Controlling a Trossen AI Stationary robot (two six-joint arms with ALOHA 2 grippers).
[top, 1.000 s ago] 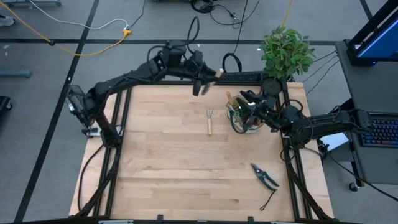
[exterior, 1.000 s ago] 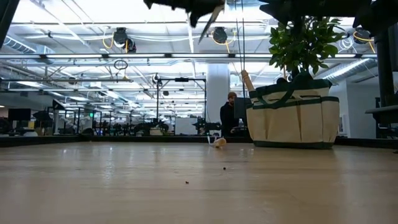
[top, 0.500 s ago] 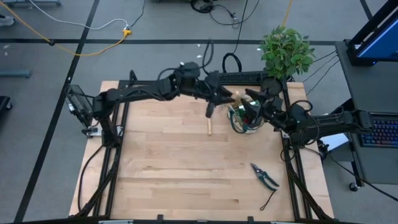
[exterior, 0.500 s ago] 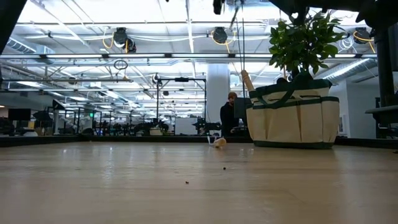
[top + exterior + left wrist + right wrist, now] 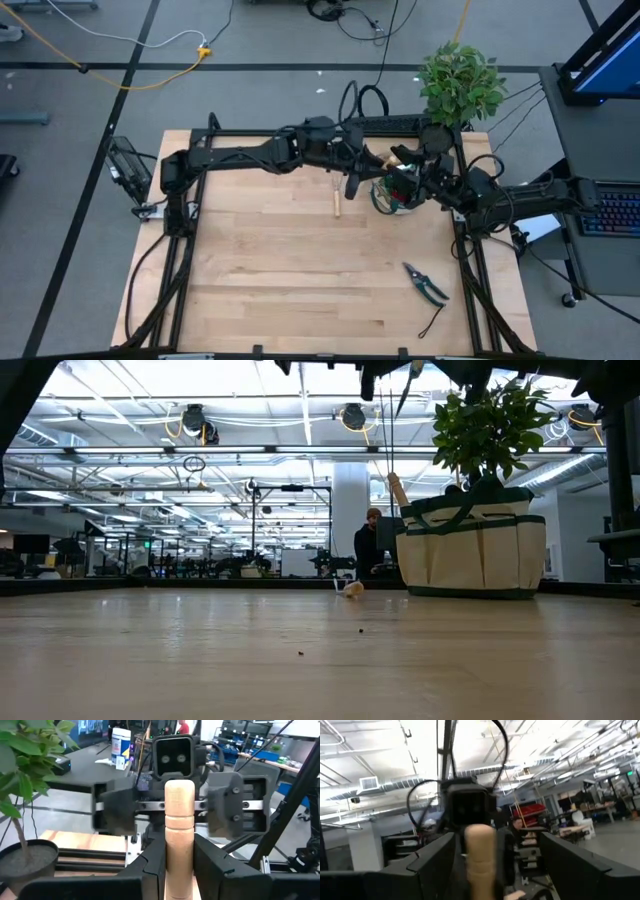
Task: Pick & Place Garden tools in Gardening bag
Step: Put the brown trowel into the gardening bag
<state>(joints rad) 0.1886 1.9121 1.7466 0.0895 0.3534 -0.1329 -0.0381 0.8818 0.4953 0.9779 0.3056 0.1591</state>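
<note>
**Tool nearing the bag as left arm swings across the table**

Wooden-handled tool [image 5: 179, 835] is riding between the closed fingers of the left gripper [image 5: 357, 170], which is now hanging just beside the gardening bag [image 5: 393, 192] after sweeping in from the table's far edge over the past second. That shift is putting the carried tool almost over the bag's mouth, and a handover to the right gripper looks close, though release is not yet under way. On the bag's other side, the right gripper [image 5: 408, 165] is poised at the rim, and its wrist camera is showing a pale wooden handle [image 5: 481, 857] standing up between its fingers; those fingers are merely flanking that handle, not pinching it. Out on the bare boards, a small rake [image 5: 337, 194] is lying near the bag on the side facing the left arm's base, and pruning shears [image 5: 425, 284] are sitting well apart from the bag toward the table's near edge, both waiting. From table height the bag [image 5: 472, 550] is standing upright, with a handle poking above its rim, but the grippers are cut off by the frame's upper edge. Metal end of the carried tool is hard to make out from overhead, so its type is staying uncertain. Potted plant [image 5: 460, 82] is standing beyond the bag.
</note>
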